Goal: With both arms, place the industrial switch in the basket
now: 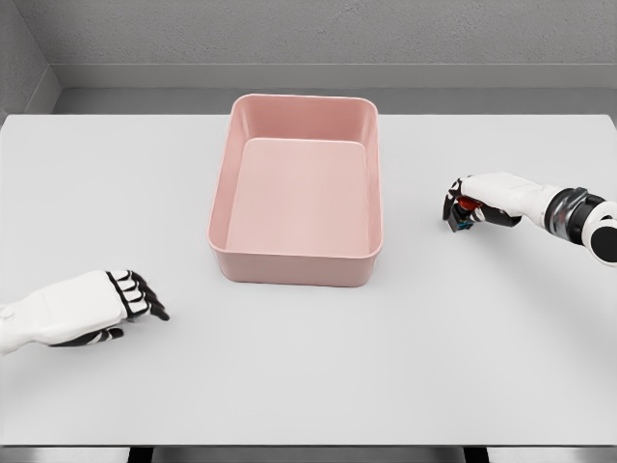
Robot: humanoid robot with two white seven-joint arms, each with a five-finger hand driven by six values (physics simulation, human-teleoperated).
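Right hand point(472, 204) sits curled over a small object, mostly hidden by the fingers; only red and teal bits show, likely the industrial switch point(465, 209). Shape and whether it's lifted off the bench point(308, 376): can't tell. Fingers closed around it. Right forearm cut off by the right picture edge. Left hand point(108, 304) rests low on the bench, well apart from the right hand, dark fingers loosely curled, holding nothing; its arm cut off at the left edge. Pink basket point(297, 253) stands between the two hands, nearer the far side, to the left of the right hand, nothing inside. Bench is plain light grey, its front edge shows at the bottom. Grey wall point(318, 29) behind, darker floor strip below it.
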